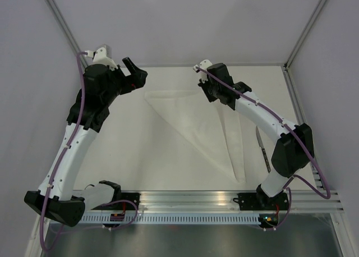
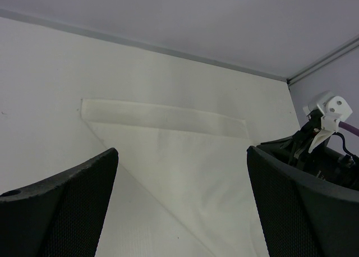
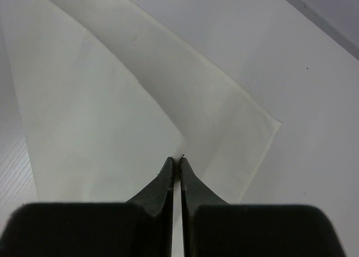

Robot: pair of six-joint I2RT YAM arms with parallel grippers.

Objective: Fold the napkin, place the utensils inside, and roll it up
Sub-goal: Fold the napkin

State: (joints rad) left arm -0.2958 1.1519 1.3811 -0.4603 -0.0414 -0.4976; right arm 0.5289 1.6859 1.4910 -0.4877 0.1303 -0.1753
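since the napkin (image 1: 193, 119) is thin, light and limp, you should expect it to sag and slide on the smooth table (image 1: 140, 156). it is better to pinch it at a corner or a free edge, not in the middle.

on the left, the left gripper (image 1: 134, 70) hangs high above the table, with its jaws wide apart and nothing between them.

the napkin lies in the middle of the table as a white triangle, with its upper layer raised at the right gripper's tips. one long edge runs along the far side and one point reaches to the near right. a narrow band shows along the far edge, and the cloth is almost the same colour as the table.

the right gripper (image 3: 176, 163) is closed, and its tips are at the edge of the upper layer, near the far right corner. that layer is pinched between them.

further right, the knife (image 1: 265, 156) lies near the napkin, partly under the right arm. it is stiff and slim, so take it across the handle.
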